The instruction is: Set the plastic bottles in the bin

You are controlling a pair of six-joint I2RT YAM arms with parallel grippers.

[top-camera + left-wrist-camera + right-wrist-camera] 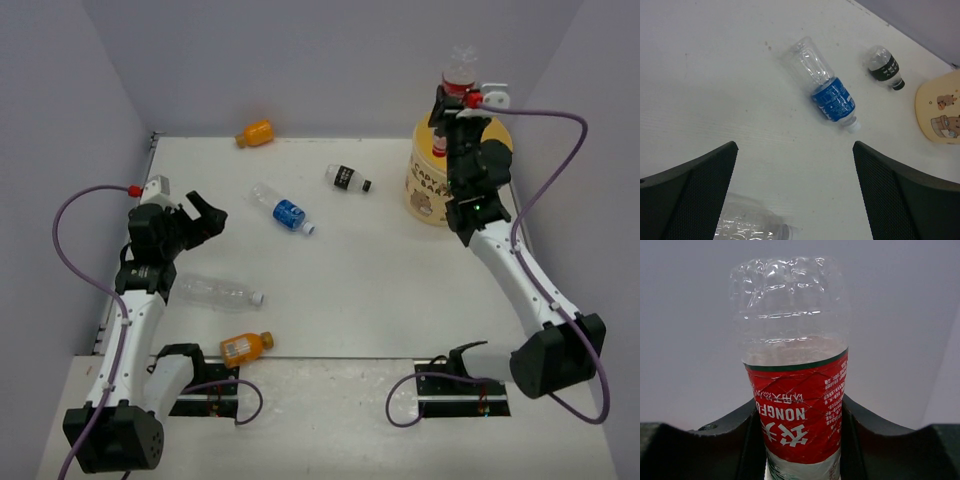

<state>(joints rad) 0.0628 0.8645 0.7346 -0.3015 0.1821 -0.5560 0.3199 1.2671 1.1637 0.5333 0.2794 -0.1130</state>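
Five bottles [288, 213] on white table [400, 290]; left hand [207, 216] released, right hand [462, 100] grasping sixth bottle [461, 66].

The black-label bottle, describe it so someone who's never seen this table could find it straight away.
Start at the big pale-yellow bin at the table's far right. Just left of it, not touching, the small bottle lies on its side. Only it has a black label and dark cap; the blue-label bottle further left has a white cap.

Glossy clear ribbed plastic bottle [792, 365]
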